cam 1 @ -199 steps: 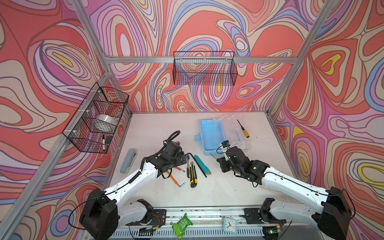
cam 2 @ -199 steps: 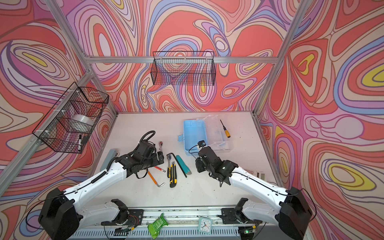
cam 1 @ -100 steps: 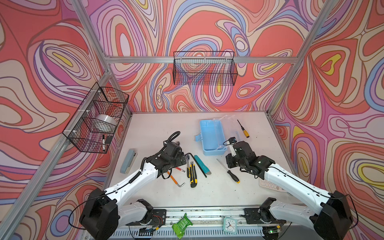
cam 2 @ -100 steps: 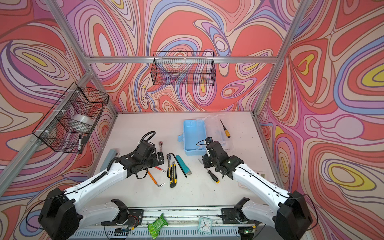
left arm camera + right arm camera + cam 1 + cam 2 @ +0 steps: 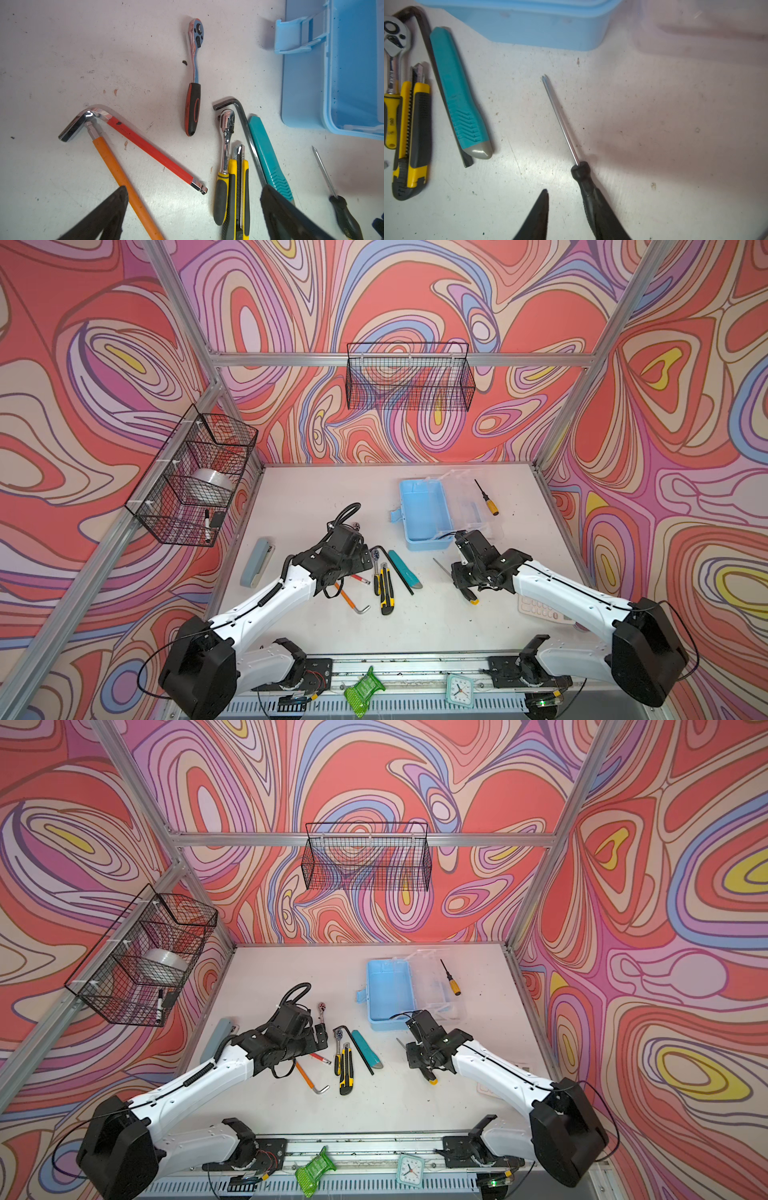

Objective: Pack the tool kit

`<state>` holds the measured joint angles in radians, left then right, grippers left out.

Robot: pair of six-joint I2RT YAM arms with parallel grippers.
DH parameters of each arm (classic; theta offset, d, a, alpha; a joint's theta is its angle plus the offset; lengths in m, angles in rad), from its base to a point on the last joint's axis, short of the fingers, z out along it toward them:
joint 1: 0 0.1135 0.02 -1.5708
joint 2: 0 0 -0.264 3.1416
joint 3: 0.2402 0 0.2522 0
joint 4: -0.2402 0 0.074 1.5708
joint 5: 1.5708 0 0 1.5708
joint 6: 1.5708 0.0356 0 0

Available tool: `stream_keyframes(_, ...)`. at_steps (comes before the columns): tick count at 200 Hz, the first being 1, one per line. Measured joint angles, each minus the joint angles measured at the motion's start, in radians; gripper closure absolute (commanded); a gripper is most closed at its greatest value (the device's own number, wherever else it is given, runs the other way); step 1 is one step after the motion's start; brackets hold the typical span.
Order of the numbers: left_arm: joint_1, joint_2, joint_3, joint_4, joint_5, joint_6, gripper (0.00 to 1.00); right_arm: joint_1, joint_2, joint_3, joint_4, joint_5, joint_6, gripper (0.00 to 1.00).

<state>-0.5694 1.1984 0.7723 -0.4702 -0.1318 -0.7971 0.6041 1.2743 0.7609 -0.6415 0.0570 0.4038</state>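
The right gripper is standing open, no longer holding the black-handled screwdriver it was carrying toward the light blue box a second ago. The ribbed handle is lying on the speckled worktop below one finger, its thin steel shaft pointing at the box's near end. That tool is probably needing a regrasp. The left gripper is hovering wide open over sleeved hex keys, chrome ratchets and utility knives off the box's latch side.
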Motion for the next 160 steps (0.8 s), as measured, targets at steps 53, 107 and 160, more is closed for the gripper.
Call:
stream_keyframes(53,0.0,0.0,-0.004,0.004,0.001,0.0,0.0,0.0,0.088,0.0,-0.026,-0.006,0.056,0.58)
stream_keyframes(107,0.0,-0.005,-0.029,0.015,0.001,0.0,0.0,0.003,0.15,0.005,-0.027,-0.021,0.073,0.61)
stream_keyframes(160,0.0,-0.023,-0.04,0.021,0.0,0.008,0.0,0.07,0.197,0.006,-0.019,0.002,0.114,0.66)
